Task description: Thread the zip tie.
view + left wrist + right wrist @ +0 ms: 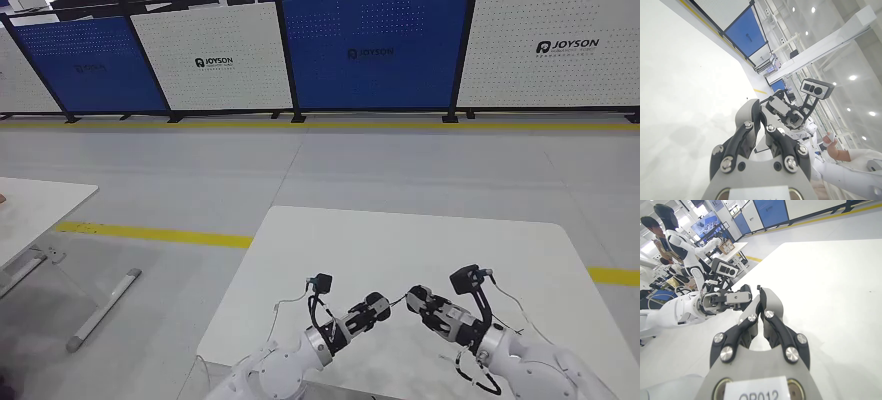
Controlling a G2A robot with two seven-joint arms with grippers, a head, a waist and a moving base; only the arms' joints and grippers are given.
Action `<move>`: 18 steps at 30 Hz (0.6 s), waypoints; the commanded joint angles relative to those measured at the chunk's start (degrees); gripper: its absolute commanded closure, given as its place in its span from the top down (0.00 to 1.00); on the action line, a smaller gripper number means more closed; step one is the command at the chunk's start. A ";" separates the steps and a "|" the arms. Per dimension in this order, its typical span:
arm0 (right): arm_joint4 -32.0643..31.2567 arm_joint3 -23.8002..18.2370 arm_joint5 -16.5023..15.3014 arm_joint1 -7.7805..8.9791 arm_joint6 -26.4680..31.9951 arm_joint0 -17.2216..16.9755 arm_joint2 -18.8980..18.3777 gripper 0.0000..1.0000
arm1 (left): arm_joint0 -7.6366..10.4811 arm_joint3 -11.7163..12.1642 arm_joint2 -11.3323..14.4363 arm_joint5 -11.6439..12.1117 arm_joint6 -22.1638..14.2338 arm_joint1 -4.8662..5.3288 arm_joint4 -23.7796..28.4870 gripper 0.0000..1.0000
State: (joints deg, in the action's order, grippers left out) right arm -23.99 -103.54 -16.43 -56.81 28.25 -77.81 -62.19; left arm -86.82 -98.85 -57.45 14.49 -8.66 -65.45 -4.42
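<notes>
**Top view.** White desk point(420, 240) w/ both arms over its near edge. The left gripper point(381, 305) and the right gripper point(414, 297) pointed at each other, tips near but apart, approx. at the desk's mid-width. Btwn them ran the zip tie point(398, 299), a thin dark strand bridging the gap from one tip to the other.

**Left wrist view.** Left gripper point(759, 106) w/ its fingers pressed together, no gap btwn the pads. It was closed on the zip tie point(765, 100), whose dark strap left the tips and led across to the right gripper point(771, 98) just beyond. A short black stub also stood out beside the left fingertip. Whether it belonged to the tie could not be told. The desk point(687, 75) lay behind as a plain white surface.

**Right wrist view.** Right gripper point(760, 294) likewise closed, pads meeting, and clamped on the zip tie point(758, 287). Here the tie showed as a small black square head poking out just past the fingertips. The strap behind the head was hidden btwn the pads. The left gripper point(746, 293) faced in from the side, its tip just beside that head. Contact btwn the two could not be made out. Both grippers were over the desk point(819, 285), toward its near edge.
</notes>
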 commanded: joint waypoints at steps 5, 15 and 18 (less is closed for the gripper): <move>-0.08 -0.06 -0.23 -0.19 1.07 0.14 0.13 0.00 | 0.10 -0.02 -0.08 0.12 0.08 -0.06 0.12 0.00; 0.67 1.04 -2.21 -0.34 2.00 -0.05 -0.45 1.00 | 0.21 -0.12 -0.50 0.48 1.47 -0.28 2.16 0.00; 1.03 2.00 -3.05 -0.27 0.86 -1.12 -1.24 1.00 | -0.19 -0.65 -0.82 1.07 2.28 -0.33 2.95 0.00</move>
State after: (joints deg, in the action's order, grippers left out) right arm -23.19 -101.90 -19.36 -57.10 29.52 -78.51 -63.15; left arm -86.81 -99.31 -58.09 15.35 -6.74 -65.77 -1.81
